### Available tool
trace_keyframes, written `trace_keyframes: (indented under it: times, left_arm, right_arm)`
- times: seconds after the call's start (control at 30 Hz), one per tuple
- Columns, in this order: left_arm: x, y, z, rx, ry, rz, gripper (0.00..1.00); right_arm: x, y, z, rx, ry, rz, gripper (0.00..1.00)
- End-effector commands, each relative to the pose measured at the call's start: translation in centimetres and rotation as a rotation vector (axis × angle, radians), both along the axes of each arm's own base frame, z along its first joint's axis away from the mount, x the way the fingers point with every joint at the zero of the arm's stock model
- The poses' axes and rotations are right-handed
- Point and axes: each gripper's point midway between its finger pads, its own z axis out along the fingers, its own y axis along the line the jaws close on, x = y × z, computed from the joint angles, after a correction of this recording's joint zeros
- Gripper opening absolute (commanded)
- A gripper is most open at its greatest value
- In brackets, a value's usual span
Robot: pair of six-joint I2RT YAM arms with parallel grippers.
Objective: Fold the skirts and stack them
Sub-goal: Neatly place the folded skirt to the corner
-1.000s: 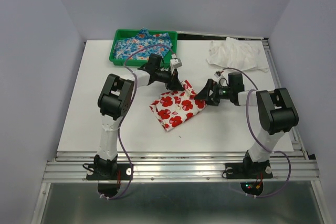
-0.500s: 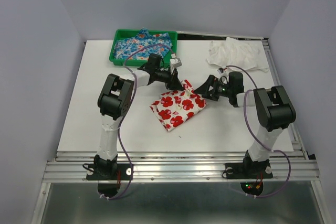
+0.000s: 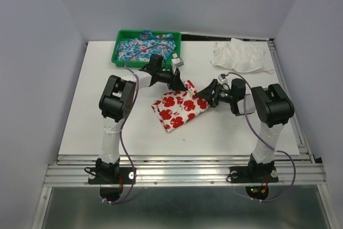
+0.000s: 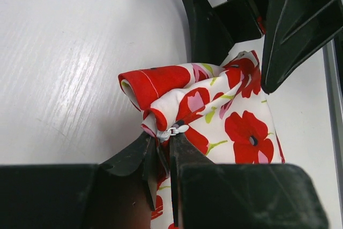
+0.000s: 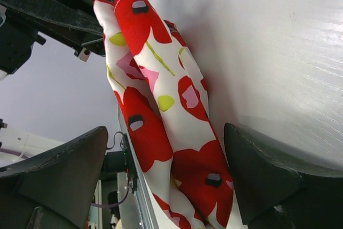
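While the left gripper is pinching a bunched corner of the white skirt with red flowers between nearly closed jaws, the right gripper is standing wide, its fingers straddling the neighbouring edge of the same cloth without clamping it. The skirt is lying partly folded on the table, between the two arms. The blue skirt is sitting crumpled in the green tray at the far side. Judgement: the fold of the first skirt is in hand, stacking not begun. The next move is calling for the right jaws to close on that edge, then both arms carrying the cloth over together so the layers are not slipping.
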Motion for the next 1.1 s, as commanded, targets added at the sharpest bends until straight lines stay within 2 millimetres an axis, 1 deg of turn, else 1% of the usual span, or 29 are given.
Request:
trace_keyframes:
  times: [0.0,0.1,0.13,0.2,0.23,0.33,0.4,0.5,0.57,0.6,0.63,0.67,0.7,0.73,0.77,0.8,0.83,0.87,0.9,0.93,0.97,1.0,1.03,1.07]
  left_arm:
    - [1.9,-0.6,2.3,-0.051,-0.056,0.016,0.00]
    - [2.1,-0.7,2.3,-0.052,-0.052,0.020,0.00]
    - [2.1,-0.6,2.2,-0.053,-0.053,0.022,0.00]
    - [2.2,-0.7,2.2,-0.054,-0.046,0.025,0.00]
    - [2.3,-0.7,2.2,-0.056,-0.048,0.024,0.00]
    - [2.3,-0.7,2.2,-0.058,-0.045,0.025,0.00]
    - [2.3,-0.7,2.2,-0.055,-0.044,0.028,0.00]
    - [2.3,-0.7,2.0,-0.053,-0.042,0.029,0.00]
    - [2.2,-0.7,2.0,-0.053,-0.039,0.030,0.00]
    - [2.3,-0.7,2.0,-0.052,-0.037,0.035,0.00]
    - [2.4,-0.7,2.0,-0.050,-0.038,0.039,0.00]
    - [2.5,-0.6,2.0,-0.048,-0.038,0.045,0.10]
    - [2.8,-0.6,2.4,-0.042,-0.051,0.062,0.21]
    - [3.0,-0.5,2.7,-0.037,-0.059,0.075,0.31]
    - [3.3,-0.3,3.0,-0.029,-0.072,0.093,0.46]
    - [3.9,0.0,4.4,-0.023,-0.111,0.127,0.53]
    - [4.3,0.4,4.9,-0.013,-0.139,0.144,0.70]
    - [4.7,0.9,6.4,0.008,-0.182,0.182,0.76]
    - [4.8,1.0,6.3,0.011,-0.196,0.179,0.83]
    - [5.2,1.6,7.9,0.032,-0.236,0.214,0.88]
    - [5.5,2.2,8.7,0.043,-0.263,0.236,0.99]
    - [5.8,2.6,9.5,0.055,-0.294,0.256,0.99]
    - [6.1,3.6,10.8,0.084,-0.322,0.309,0.99]
    - [6.1,4.0,11.6,0.096,-0.340,0.323,0.99]
  right_arm:
    - [-0.6,0.8,-0.9,-0.019,-0.012,0.029,0.89]
    - [0.1,0.5,-1.7,-0.070,-0.024,0.000,0.83]
    - [0.1,0.3,-2.1,-0.084,-0.006,-0.010,0.78]
    - [0.4,0.0,-2.2,-0.107,-0.012,-0.040,0.74]
    - [0.5,0.0,-2.3,-0.112,-0.009,-0.046,0.69]
    - [1.4,-0.1,-2.2,-0.119,-0.018,-0.067,0.60]
    - [2.0,0.0,-2.0,-0.116,-0.030,-0.073,0.57]
    - [2.5,0.0,-1.7,-0.111,-0.030,-0.081,0.56]
    - [3.1,0.1,-1.5,-0.111,-0.041,-0.087,0.47]
    - [3.2,0.1,-1.6,-0.114,-0.043,-0.087,0.34]
    - [3.3,0.1,-1.6,-0.117,-0.048,-0.082,0.34]
    - [3.6,0.2,-1.4,-0.127,-0.072,-0.072,0.16]
    - [3.8,0.2,-1.3,-0.135,-0.087,-0.067,0.07]
    - [4.1,0.0,-0.7,-0.165,-0.128,-0.067,0.01]
    - [4.4,-0.2,-0.2,-0.185,-0.159,-0.070,0.01]
    - [4.9,-0.4,0.2,-0.217,-0.194,-0.081,0.01]
    - [6.1,-1.1,1.2,-0.294,-0.257,-0.096,0.01]
    - [6.0,-1.6,0.7,-0.350,-0.226,-0.097,0.01]
    - [7.2,-2.0,1.9,-0.386,-0.294,-0.126,0.01]
    - [7.4,-2.7,1.9,-0.439,-0.290,-0.135,0.01]
    - [7.9,-3.3,2.2,-0.502,-0.351,-0.131,0.01]
    - [9.2,-4.0,3.7,-0.549,-0.392,-0.179,0.01]
    - [9.3,-4.6,3.5,-0.605,-0.408,-0.168,0.01]
    - [9.6,-4.9,3.9,-0.630,-0.420,-0.173,0.01]
